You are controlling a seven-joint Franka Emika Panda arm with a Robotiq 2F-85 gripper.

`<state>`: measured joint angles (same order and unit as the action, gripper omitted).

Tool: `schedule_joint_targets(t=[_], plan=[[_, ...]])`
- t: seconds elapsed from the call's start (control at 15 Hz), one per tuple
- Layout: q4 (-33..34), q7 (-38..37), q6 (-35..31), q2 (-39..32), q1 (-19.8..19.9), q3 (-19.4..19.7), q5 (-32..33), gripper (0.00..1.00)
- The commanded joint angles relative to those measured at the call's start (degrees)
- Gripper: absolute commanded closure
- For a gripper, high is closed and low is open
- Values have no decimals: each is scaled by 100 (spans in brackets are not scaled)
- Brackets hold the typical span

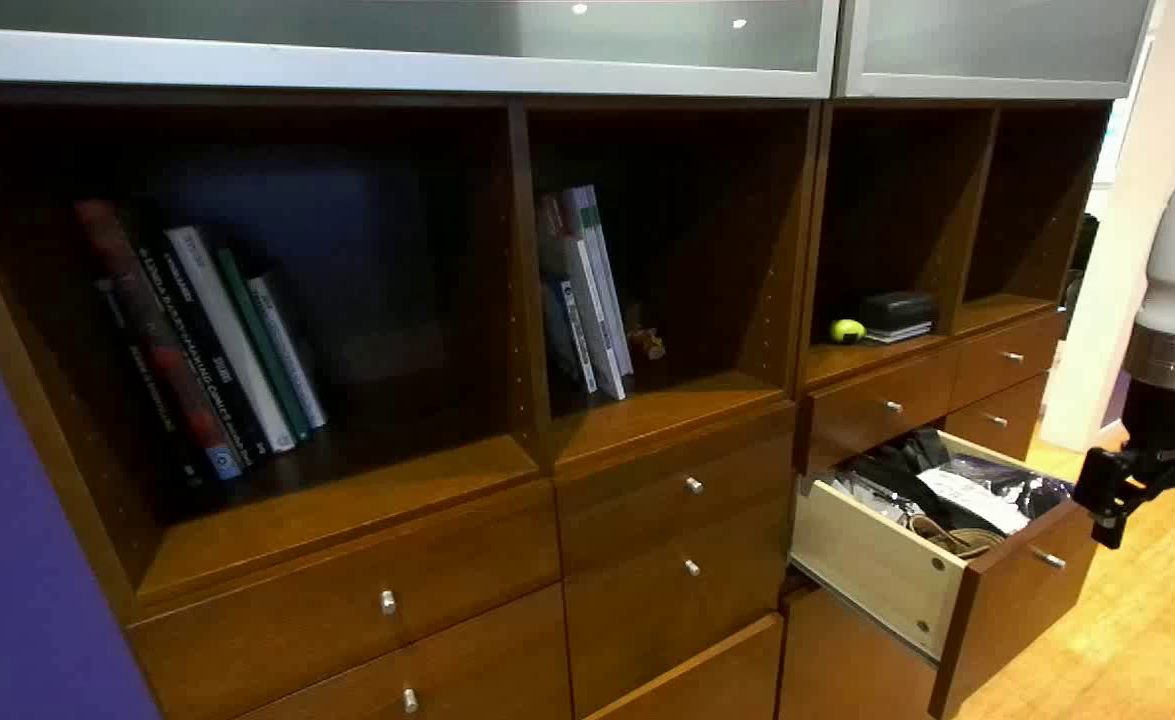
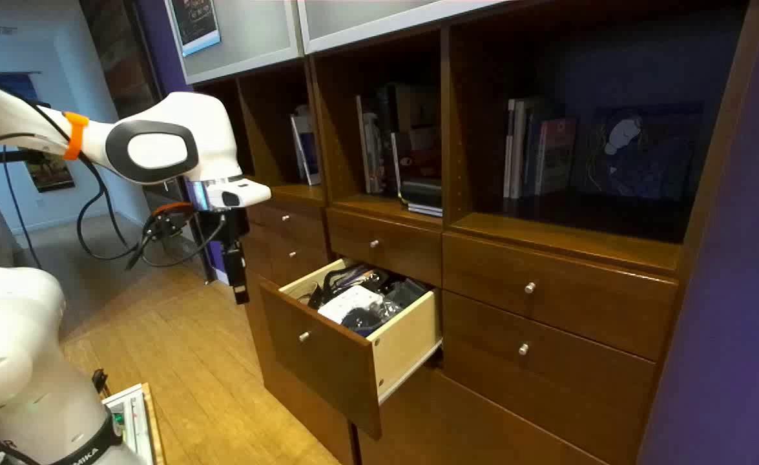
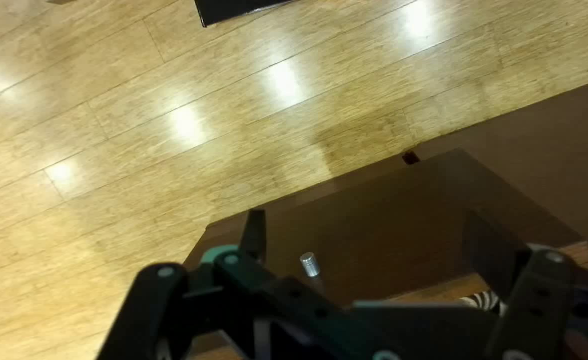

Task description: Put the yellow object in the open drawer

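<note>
The yellow object [image 1: 847, 331], a small yellow-green round item, sits on a shelf beside a black box. I can make it out only in that exterior view; it does not show in the wrist view. The open drawer [image 1: 877, 560] is pulled out below that shelf and holds dark and clear bags. It also shows in an exterior view [image 2: 327, 361] and in the wrist view [image 3: 374, 225]. My gripper [image 1: 1155, 522] is open and empty, pointing down near the drawer's front. It also shows in an exterior view [image 2: 241, 294]. In the wrist view my gripper [image 3: 366, 225] has wide-apart fingers above the drawer front.
The black box [image 1: 897, 308] lies on some papers and also shows in an exterior view [image 2: 421, 192]. Shelf dividers [image 1: 815, 250] flank that compartment. A closed drawer [image 1: 877, 410] is above the open one. The drawer knob [image 3: 310, 264] sticks out. Books [image 1: 587, 290] stand in neighbouring compartments.
</note>
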<state>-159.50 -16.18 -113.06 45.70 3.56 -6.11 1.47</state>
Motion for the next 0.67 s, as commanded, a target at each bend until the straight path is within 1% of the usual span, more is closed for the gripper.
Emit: schedule_joint_targets(t=[0.0, 0.6], plan=[[-9, -4, 13, -15, -10, 12, 8, 0], [-21, -5, 13, -52, -11, 13, 9, 0]])
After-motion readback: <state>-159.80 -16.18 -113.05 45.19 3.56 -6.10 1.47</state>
